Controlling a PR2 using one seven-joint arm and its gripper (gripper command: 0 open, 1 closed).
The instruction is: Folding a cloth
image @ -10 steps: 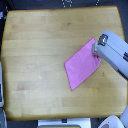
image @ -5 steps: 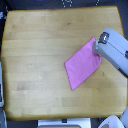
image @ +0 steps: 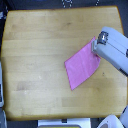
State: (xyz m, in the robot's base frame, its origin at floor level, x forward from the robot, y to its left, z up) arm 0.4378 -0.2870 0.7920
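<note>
I look down from above on a big wooden table (image: 40,55). The wood is light yellow-brown and it fills most of the picture.

The pink cloth (image: 81,68) lies flat on the table, toward the exterior view's right. It is turned on a slant, so it looks like a diamond. One corner points down toward the bottom of the picture and one corner points to the exterior view's left. The top corner goes up to where my robot arm is. The cloth is one plain color, with no pattern that I can see. It is small next to the table.

My arm (image: 116,52) comes in from the exterior view's right edge. It is a chunky grey-white block, and it slants up and to the left. The claw (image: 98,46) end sits at the right edge of the cloth, just below the top corner. The picture is blurry there, and the arm's body hides the fingers. So I cannot tell if the claw is open or closed, or if it has hold of the cloth.

A pale thing (image: 2,90) shows at the exterior view's left edge, but it is too blurry to name.
</note>
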